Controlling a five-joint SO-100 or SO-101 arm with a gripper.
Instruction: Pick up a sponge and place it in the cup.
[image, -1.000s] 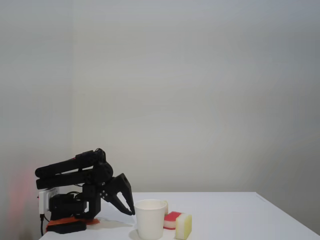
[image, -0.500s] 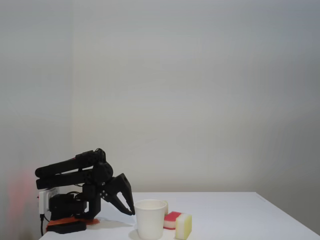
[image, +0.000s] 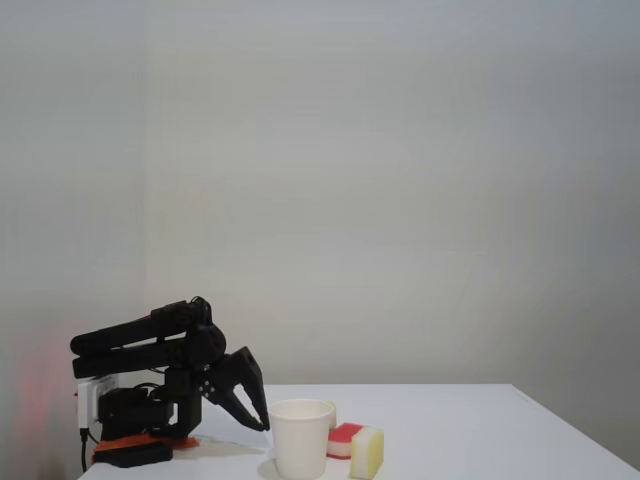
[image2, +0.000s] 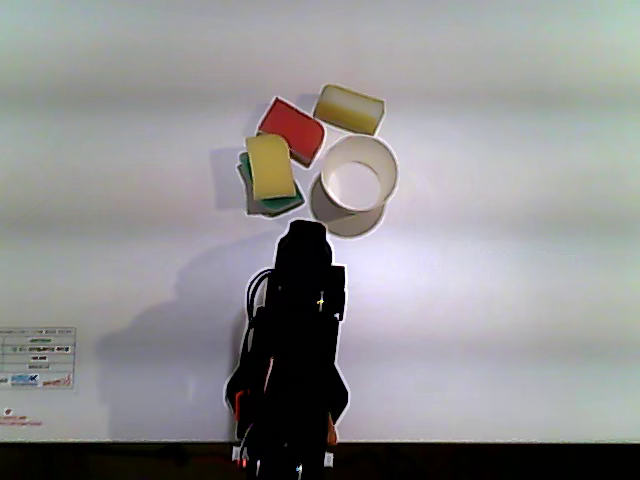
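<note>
The white paper cup (image: 301, 442) (image2: 386, 166) stands upright on the white table. In the other view the pale yellow sponge (image2: 270, 166) lies left of the cup, on top of something green. In the fixed view a sliver of the sponge (image: 332, 412) peeks out behind the cup. My black gripper (image: 260, 422) (image2: 305, 233) hangs low over the table just short of the cup, arm folded. Its fingers meet at the tips and hold nothing.
A red-topped sponge (image: 343, 436) (image2: 291, 130) and a thicker cream-yellow block (image: 367, 452) (image2: 349, 108) lie just beyond the cup. The arm's base (image: 135, 445) sits by a white box (image: 90, 398). A paper label (image2: 37, 360) lies near the table's edge.
</note>
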